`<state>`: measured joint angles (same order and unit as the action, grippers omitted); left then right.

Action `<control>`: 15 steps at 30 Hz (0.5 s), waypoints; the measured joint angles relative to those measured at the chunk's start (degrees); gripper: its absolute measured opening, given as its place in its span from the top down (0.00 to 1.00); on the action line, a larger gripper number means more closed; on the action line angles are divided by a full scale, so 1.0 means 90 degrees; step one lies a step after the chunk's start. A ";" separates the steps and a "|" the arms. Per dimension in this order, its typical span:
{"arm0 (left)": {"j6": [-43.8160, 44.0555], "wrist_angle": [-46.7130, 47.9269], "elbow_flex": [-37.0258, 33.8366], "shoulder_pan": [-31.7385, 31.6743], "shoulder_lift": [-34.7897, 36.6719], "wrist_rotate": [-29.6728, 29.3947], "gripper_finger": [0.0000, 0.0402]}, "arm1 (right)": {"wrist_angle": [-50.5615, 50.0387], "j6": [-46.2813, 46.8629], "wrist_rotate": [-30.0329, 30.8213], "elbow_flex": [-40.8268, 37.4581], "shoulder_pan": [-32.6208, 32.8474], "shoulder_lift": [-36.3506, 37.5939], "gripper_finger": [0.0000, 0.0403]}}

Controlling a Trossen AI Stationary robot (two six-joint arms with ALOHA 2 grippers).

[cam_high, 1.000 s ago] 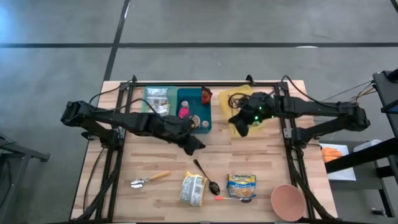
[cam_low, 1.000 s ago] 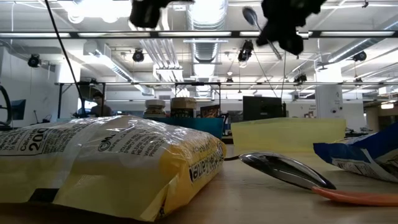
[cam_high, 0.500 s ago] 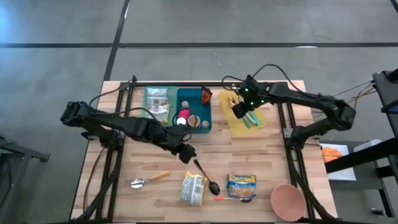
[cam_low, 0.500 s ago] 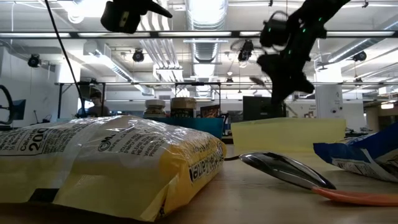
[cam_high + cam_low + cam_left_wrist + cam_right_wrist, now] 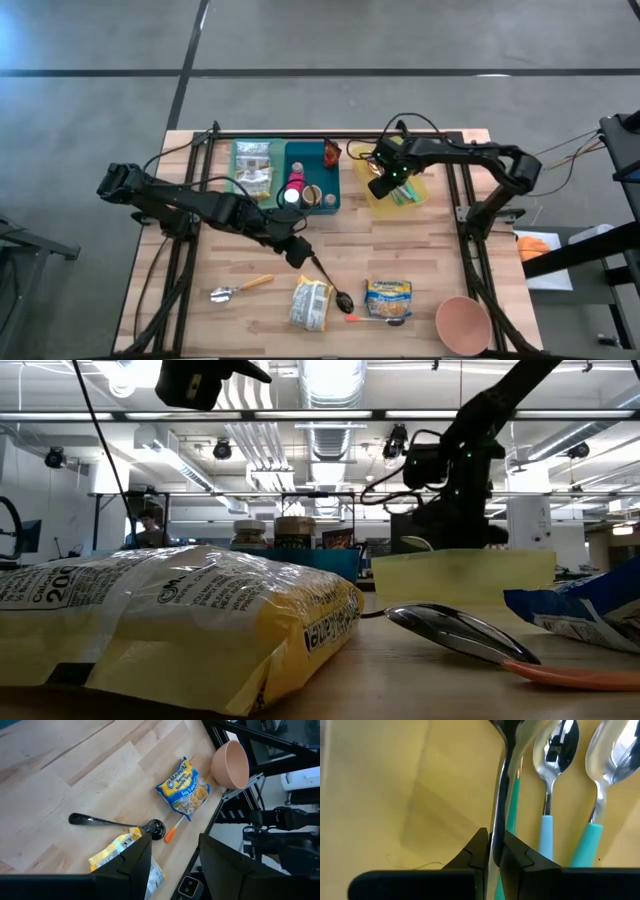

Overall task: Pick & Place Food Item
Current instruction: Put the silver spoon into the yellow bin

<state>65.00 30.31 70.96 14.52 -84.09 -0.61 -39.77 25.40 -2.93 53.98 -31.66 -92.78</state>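
1. Your right hand (image 5: 381, 186) has dropped from above the table into the yellow bin (image 5: 400, 203) since a second ago; your left hand (image 5: 298, 252) has sunk a little and moved toward the table's front.
2. Your right hand is clamped on a metal spoon (image 5: 501, 780), which hangs in the bin beside two teal-handled spoons (image 5: 550, 795).
3. Your left hand hovers with fingers apart and nothing between them, well above the handle end of the black spoon (image 5: 330, 284).
4. The food items lie near the table's front edge: the yellow bag (image 5: 312, 303) and the blue noodle pack (image 5: 388, 298).
5. The pink bowl (image 5: 462, 323) sits at the front right corner.
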 joint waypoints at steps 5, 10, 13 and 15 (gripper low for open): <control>-0.0004 0.0025 0.0000 0.0000 0.0000 -0.0001 0.57 | 0.0014 -0.0057 0.0067 -0.0021 0.0000 -0.0176 0.96; -0.0010 0.0052 -0.0005 0.0000 -0.0002 -0.0001 0.57 | 0.0017 -0.0189 0.0095 -0.0022 0.0000 -0.0341 0.96; -0.0018 0.0050 -0.0005 0.0000 -0.0002 -0.0001 0.57 | 0.0012 -0.0261 0.0117 -0.0022 -0.0001 -0.0447 0.96; -0.0018 0.0050 -0.0005 0.0000 -0.0002 -0.0001 0.57 | 0.0022 -0.0311 0.0140 -0.0022 0.0000 -0.0524 0.96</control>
<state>64.84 30.76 70.91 14.52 -84.12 -0.62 -39.57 22.60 -1.67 53.78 -31.66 -97.50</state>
